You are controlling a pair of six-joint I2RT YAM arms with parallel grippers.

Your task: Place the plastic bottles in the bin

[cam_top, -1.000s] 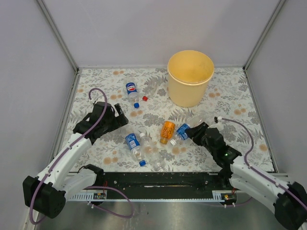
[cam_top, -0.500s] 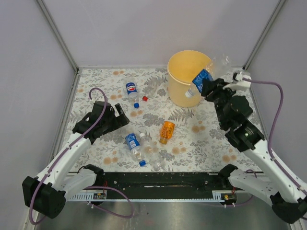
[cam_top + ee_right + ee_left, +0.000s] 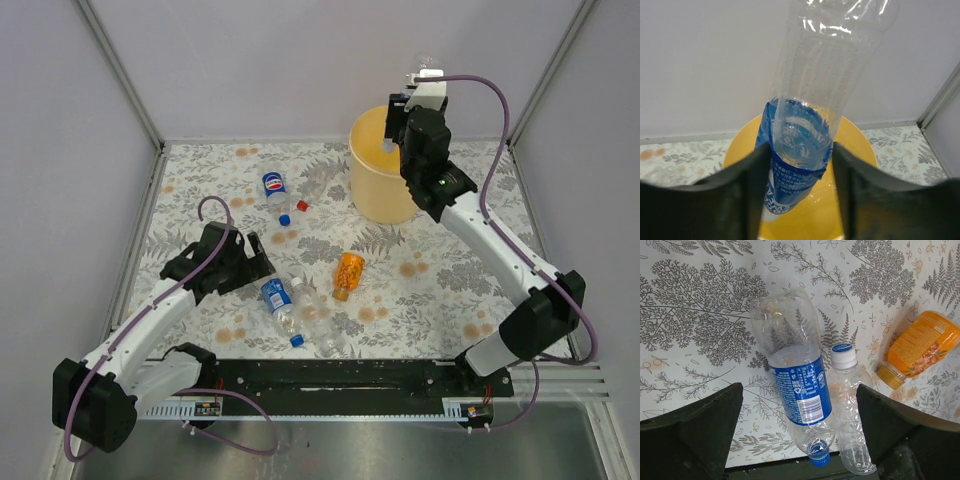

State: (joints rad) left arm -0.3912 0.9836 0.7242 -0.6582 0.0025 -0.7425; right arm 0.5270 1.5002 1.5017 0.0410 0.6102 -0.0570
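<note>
Above the bin (image 3: 383, 196), the right claw (image 3: 797, 186) is letting go of a clear blue-labelled bottle (image 3: 805, 125), neck-down over the yellow opening, so this one is nearly done. What already lies inside the bin cannot be made out. At least five bottles are left on the table (image 3: 470, 270): a blue-labelled one (image 3: 799, 390) and a clear white-capped one (image 3: 847, 405) touching side by side, an orange one (image 3: 922, 347) close by, and another blue-labelled bottle (image 3: 274, 187) well apart near a clear red-capped one. The left claw (image 3: 800, 432) hangs with jaws apart over the nearest pair, holding nothing. Most of the task looks to lie ahead.
</note>
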